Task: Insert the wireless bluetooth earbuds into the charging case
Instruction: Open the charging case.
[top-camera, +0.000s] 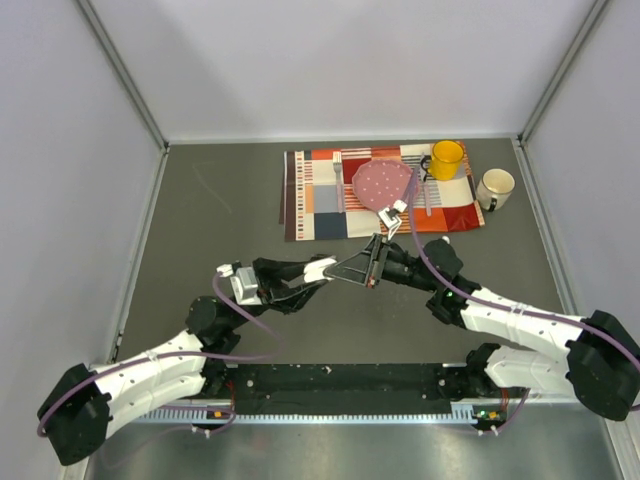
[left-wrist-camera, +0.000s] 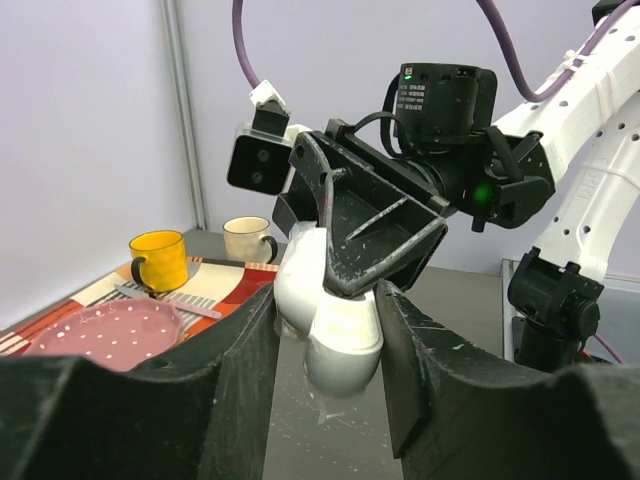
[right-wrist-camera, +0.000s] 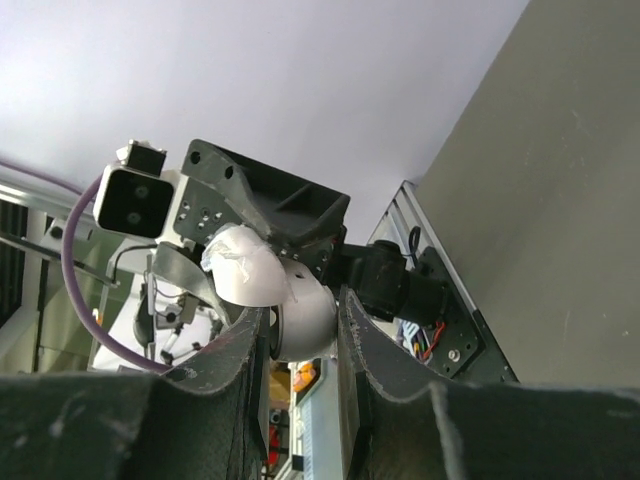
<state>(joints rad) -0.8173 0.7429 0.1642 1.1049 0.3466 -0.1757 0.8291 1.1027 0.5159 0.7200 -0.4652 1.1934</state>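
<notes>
Charging case (left-wrist-camera: 335, 345) hangs midair, pinched by right claw (right-wrist-camera: 300, 312), left claw part open around it.

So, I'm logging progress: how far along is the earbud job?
Done: nothing visibly; no earbuds show seated. In hand: the white case is held in mid-air, clamped by the right end effector, with the left end effector straddling it. Left: inserting the earbuds, none in view.
</notes>
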